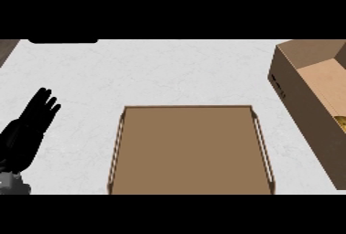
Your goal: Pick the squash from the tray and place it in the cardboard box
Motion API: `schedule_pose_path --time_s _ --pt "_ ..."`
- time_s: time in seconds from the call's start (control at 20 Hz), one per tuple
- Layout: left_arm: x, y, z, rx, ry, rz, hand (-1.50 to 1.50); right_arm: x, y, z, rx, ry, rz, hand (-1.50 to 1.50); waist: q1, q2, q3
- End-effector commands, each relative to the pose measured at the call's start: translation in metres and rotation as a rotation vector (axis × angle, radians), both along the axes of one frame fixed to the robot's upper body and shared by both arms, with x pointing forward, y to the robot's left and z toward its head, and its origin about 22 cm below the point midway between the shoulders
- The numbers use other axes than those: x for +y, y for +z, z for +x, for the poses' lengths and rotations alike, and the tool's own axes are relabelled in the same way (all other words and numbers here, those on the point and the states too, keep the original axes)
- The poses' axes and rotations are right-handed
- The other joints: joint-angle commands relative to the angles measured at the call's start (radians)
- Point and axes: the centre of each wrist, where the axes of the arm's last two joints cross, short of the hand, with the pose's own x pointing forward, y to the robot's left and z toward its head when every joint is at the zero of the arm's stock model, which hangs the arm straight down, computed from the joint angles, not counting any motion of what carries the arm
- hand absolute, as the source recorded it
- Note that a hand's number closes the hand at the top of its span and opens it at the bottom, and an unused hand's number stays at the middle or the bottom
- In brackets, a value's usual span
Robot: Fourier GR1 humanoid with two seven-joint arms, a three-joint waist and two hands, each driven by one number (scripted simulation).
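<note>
Squash (340,122) shows as a yellow sliver inside the cardboard box (297,91) at our right edge.
We see the brown tray (192,151) beside it, well apart, and our left hand (30,121) resting at the left, fingers straight.

White marbled counter top (175,73) (faint grey veining), dark rounded slot (63,41) at its far left edge
</note>
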Motion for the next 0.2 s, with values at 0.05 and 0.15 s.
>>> schedule_pose_path --time_s 0.05,0.15 --pt "0.011 -0.008 -0.001 0.008 0.000 0.015 0.00 -0.024 -0.007 -0.028 0.009 0.018 -0.005 -1.50 0.003 0.002 0.001" --pt "-0.013 -0.001 -0.004 0.001 -0.012 -0.010 0.00 -0.028 -0.012 -0.050 0.024 0.019 -0.009 -1.50 0.001 0.001 0.002"
